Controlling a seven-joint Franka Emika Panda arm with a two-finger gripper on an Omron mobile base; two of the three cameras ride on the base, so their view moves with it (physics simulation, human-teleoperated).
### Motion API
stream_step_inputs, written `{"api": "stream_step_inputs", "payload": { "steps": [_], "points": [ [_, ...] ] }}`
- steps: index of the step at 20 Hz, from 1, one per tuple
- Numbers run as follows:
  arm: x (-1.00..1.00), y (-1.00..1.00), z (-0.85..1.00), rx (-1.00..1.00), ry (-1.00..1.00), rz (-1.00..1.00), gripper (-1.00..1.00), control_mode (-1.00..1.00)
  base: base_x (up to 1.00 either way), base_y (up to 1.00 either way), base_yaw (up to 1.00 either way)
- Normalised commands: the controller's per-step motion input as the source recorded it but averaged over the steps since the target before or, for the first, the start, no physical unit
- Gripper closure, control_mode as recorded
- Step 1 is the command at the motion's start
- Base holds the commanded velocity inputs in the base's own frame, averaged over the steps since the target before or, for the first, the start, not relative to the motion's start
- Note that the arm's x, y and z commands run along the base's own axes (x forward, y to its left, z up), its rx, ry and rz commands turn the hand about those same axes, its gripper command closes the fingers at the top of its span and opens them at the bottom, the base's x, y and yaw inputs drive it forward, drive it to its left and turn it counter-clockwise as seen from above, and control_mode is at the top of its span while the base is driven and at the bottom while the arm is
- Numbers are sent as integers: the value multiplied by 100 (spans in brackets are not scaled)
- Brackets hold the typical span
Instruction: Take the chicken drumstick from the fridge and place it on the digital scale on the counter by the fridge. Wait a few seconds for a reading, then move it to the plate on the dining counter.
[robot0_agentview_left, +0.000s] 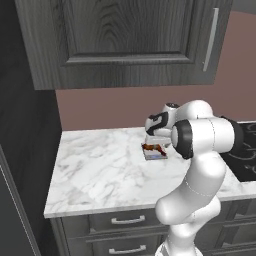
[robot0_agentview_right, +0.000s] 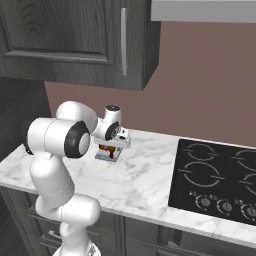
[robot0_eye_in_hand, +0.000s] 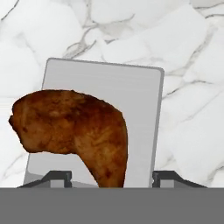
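Drumstick (robot0_eye_in_hand: 74, 133) lying on the scale (robot0_eye_in_hand: 131, 100) — thin bone end down between the two fingertips (robot0_eye_in_hand: 57, 177), thick end off past one tip. Gripper (robot0_eye_in_hand: 111, 179) spread wide, clear of the meat, gripping nothing — poised just above, over the marble counter (robot0_agentview_left: 100, 170).

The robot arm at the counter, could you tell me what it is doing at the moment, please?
The arm is reaching down over the marble counter, with its gripper right above the digital scale. The chicken drumstick lies on the scale, its thin bone end pointing toward the gripper. The fingertips stand apart on either side of the bone end, so the jaws look open, as if the drumstick had just been set down for weighing.
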Motion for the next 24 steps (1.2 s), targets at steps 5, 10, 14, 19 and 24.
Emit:
{"api": "stream_step_inputs", "payload": {
  "steps": [5, 10, 14, 19, 24],
  "points": [
    [-9, -5, 0, 0, 0, 0, -100, -100, 0, 0, 0],
    [-81, -30, 14, 1, -1, 0, -100, -100, 0, 0, 0],
    [-82, -24, 24, 1, -1, 0, -100, -100, 0, 0, 0],
    [-82, -11, 50, 0, 0, 2, -100, -100, 0, 0, 0],
    [-88, 0, 72, 0, 0, 2, -100, -100, 0, 0, 0]
  ]
}}
